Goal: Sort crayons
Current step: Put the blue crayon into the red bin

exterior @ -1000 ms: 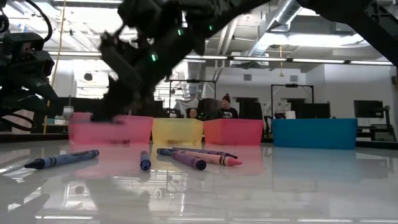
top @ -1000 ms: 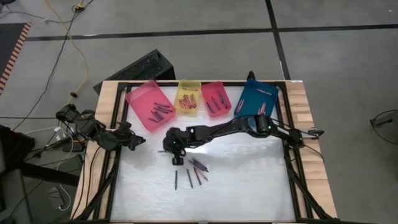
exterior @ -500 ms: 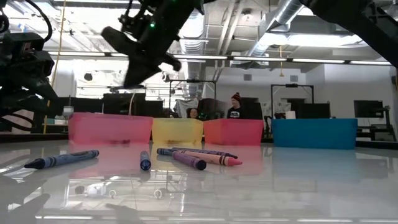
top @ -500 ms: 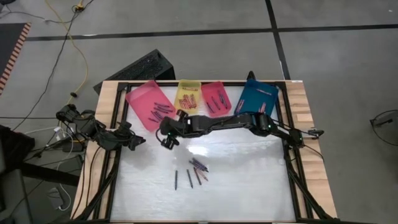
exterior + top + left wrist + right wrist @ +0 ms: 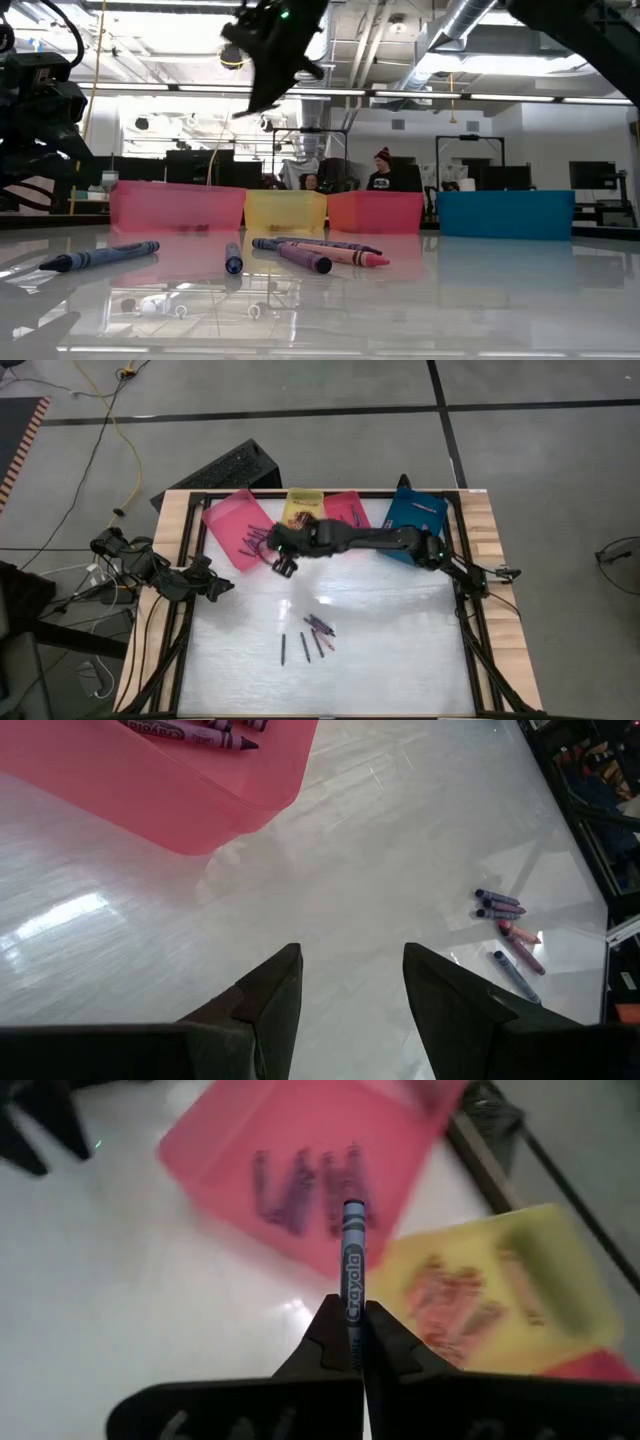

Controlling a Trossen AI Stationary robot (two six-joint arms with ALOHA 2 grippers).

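The right gripper (image 5: 352,1342) is pinching one thin blue paper-wrapped crayon (image 5: 352,1265), raised near the pink plastic tray (image 5: 228,520). About seven loose crayons (image 5: 312,637) are lying mid-table. The left gripper (image 5: 345,985) is waiting, fingers apart, empty, at the left edge.

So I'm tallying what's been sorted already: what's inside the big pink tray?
The pink tray holds a small cluster of dark, purplish crayons. The right end effector, holding a blue crayon, covers the tray's near corner, so an exact count isn't possible.
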